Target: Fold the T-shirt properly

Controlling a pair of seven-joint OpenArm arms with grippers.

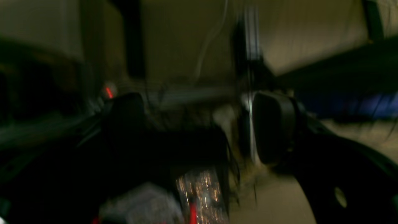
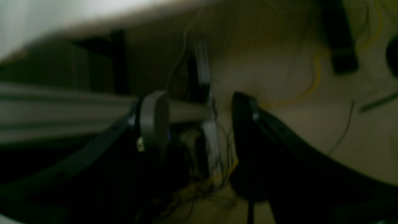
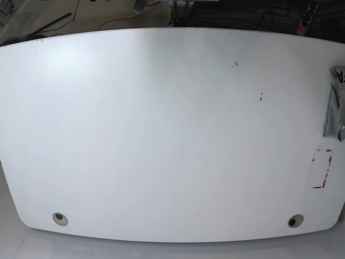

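Observation:
In the base view only a strip of the heather-grey T-shirt (image 3: 335, 102) shows, bunched at the right edge of the white table (image 3: 161, 135); the rest of it is out of frame. Neither arm shows in the base view. In the blurred left wrist view my left gripper (image 1: 199, 127) is open and empty, with dark floor clutter behind it. In the right wrist view my right gripper (image 2: 199, 124) is open and empty, its fingers (image 2: 154, 121) apart in front of cables and a table frame. The T-shirt shows in neither wrist view.
The table has two round cable holes near its front edge, one on the left (image 3: 60, 218) and one on the right (image 3: 295, 220). A red-and-white marked rectangle (image 3: 321, 169) lies at the right. Cables and a power strip (image 3: 307, 16) lie beyond the far edge.

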